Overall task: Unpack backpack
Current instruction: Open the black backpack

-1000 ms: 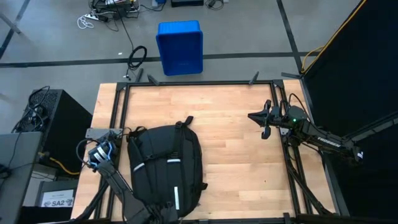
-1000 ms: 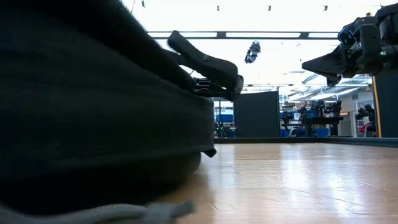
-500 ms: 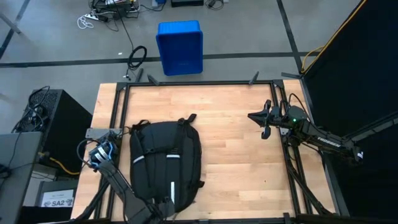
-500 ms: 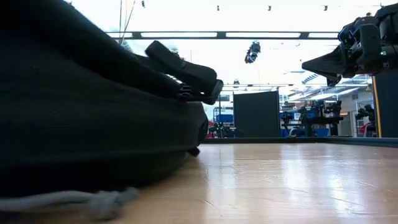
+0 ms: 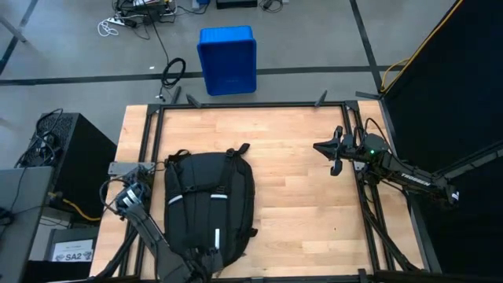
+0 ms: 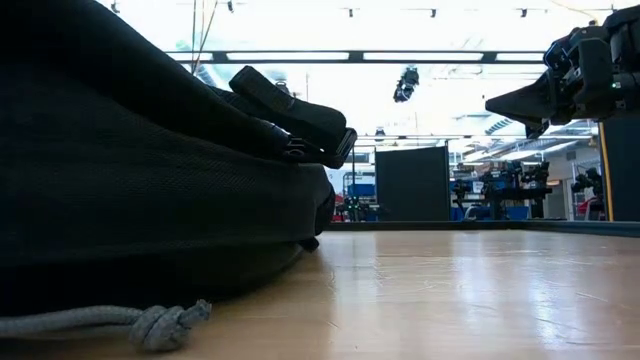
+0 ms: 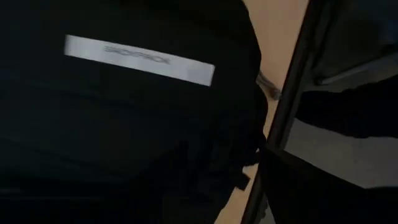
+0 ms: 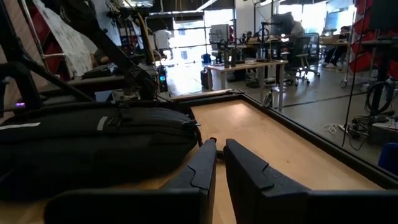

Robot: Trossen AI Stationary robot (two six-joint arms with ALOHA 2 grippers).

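- The backpack point(image 5: 209, 207) is laid flat on the left half of the wooden worktop point(image 5: 306, 165), reaching to the near edge, with white reflective stripes seen on its top face.
- A grey knotted cord point(image 6: 150, 322) is seen on the worktop just beside the backpack in the low view.
- The left end effector point(image 5: 206, 263) is placed at the backpack's near end by the worktop's front edge; whether its fingers are spread or pinching fabric cannot be told, since the left wrist view is filled by black fabric and 1 white stripe.
- The right end effector point(image 5: 317, 146) is held above the worktop's right side, well apart from the backpack, with its 2 fingers point(image 8: 198, 168) pressed together on nothing.
- A blue plastic bin point(image 5: 227, 60) is seen on the floor beyond the worktop's far edge.
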